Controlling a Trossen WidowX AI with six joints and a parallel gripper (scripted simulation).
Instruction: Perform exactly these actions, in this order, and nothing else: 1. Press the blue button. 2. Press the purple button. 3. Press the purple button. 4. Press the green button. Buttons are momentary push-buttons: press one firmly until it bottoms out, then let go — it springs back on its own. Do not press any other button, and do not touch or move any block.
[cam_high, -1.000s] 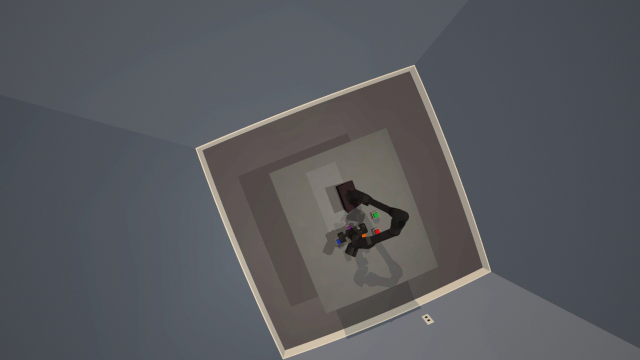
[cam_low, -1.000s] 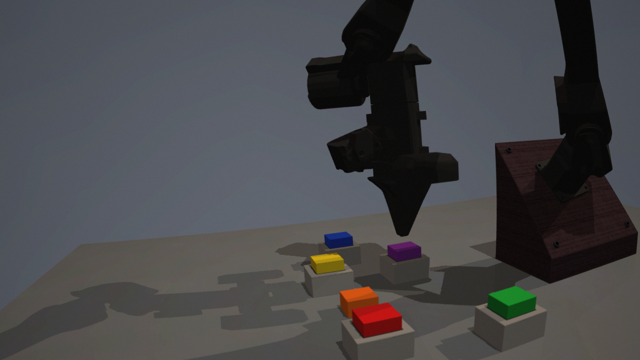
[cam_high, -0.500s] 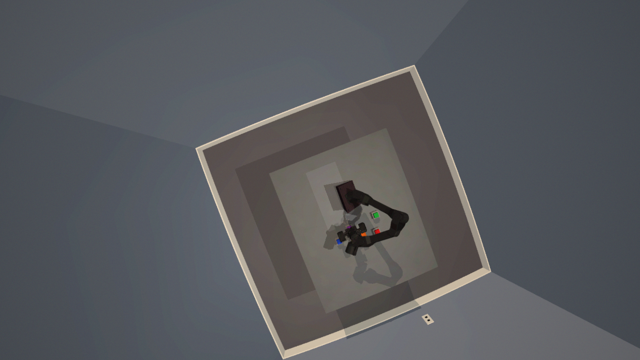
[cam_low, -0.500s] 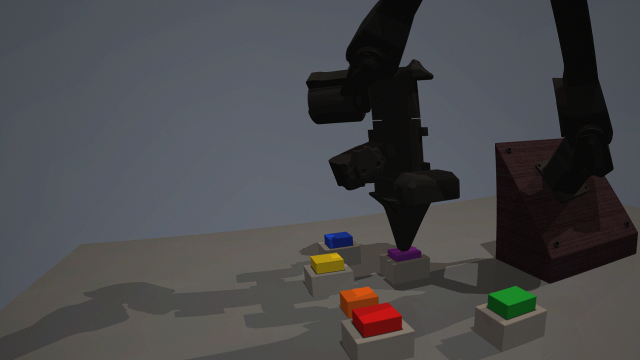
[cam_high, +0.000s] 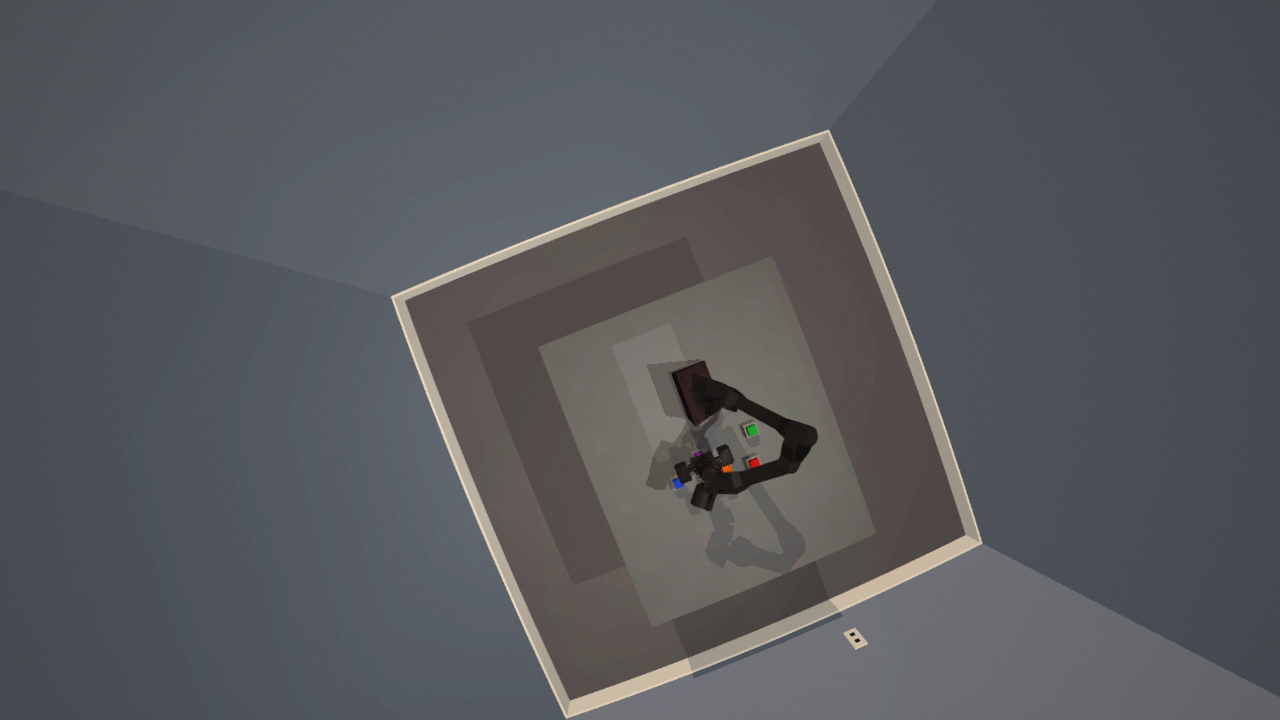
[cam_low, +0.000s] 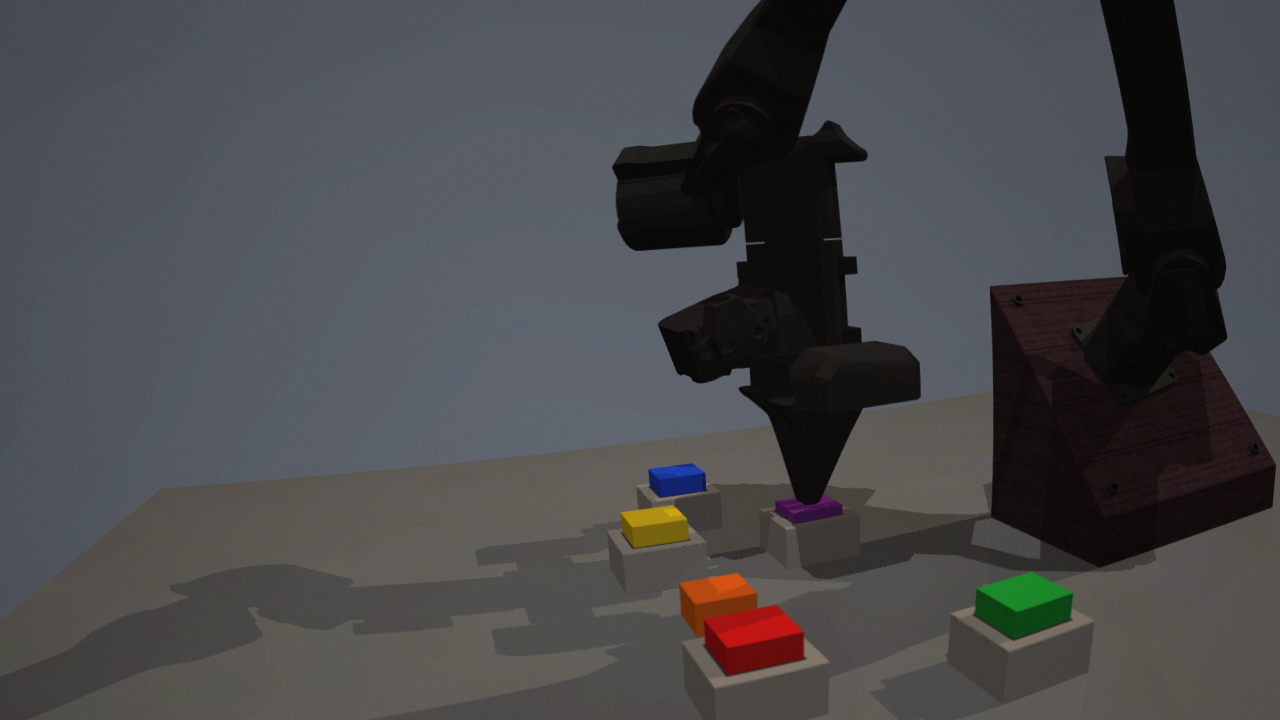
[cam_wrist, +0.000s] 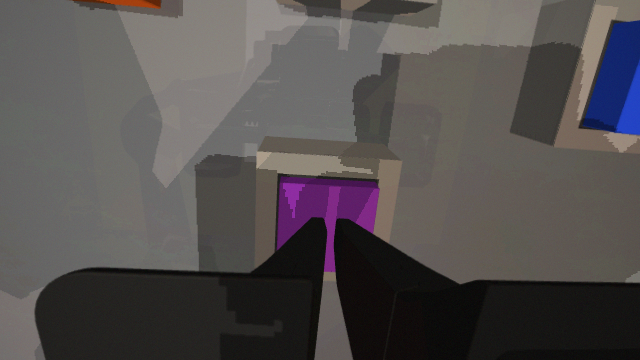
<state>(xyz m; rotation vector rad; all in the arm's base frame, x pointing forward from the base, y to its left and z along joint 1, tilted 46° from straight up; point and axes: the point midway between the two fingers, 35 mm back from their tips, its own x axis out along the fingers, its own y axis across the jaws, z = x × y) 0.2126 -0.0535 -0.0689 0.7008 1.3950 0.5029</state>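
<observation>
The purple button sits in a beige housing. Its cap stands low in the housing, lower than the other caps. My gripper is shut, with a thin gap between the fingertips and nothing held. It points down with its tips on the purple cap. The blue button stands beyond it in the exterior view and at the right of the wrist view, its cap raised. The green button is raised and untouched, nearer the arm's base side.
A yellow button stands near the blue one. An orange block or button is partly hidden behind the red button. The arm's dark wooden base stands behind the green button.
</observation>
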